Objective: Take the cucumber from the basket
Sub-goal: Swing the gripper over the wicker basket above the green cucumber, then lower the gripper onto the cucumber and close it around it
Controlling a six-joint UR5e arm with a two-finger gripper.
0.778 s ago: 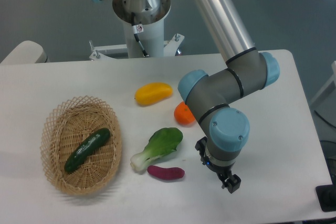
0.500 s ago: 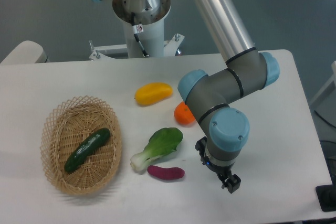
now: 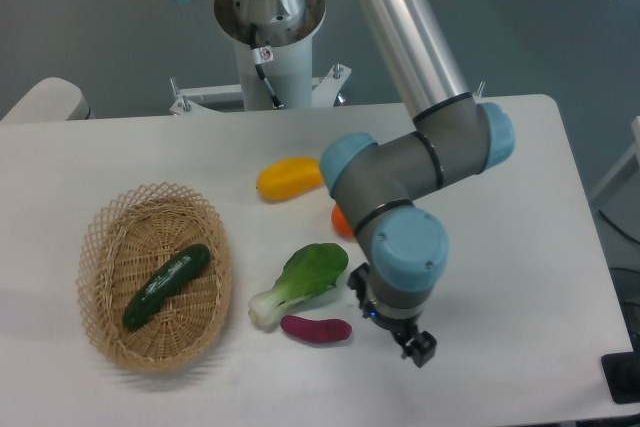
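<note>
The dark green cucumber (image 3: 166, 285) lies diagonally inside the oval wicker basket (image 3: 100, 245) at the table's left. My gripper (image 3: 415, 349) hangs over the white table far to the right of the basket, just past the purple sweet potato. Its dark fingers show beneath the blue wrist joint, and the jaws stand open. Nothing appears to be held.
A bok choy (image 3: 303, 280) and a purple sweet potato (image 3: 316, 328) lie between the basket and the gripper. A yellow fruit (image 3: 290, 176) sits behind them. An orange fruit (image 3: 343, 219) is partly hidden by the arm's elbow (image 3: 400, 172). The robot's base (image 3: 270, 17) stands at the back.
The arm has shifted left, bringing the gripper closer to the sweet potato and covering more of the orange fruit. The cucumber and basket have not moved.
</note>
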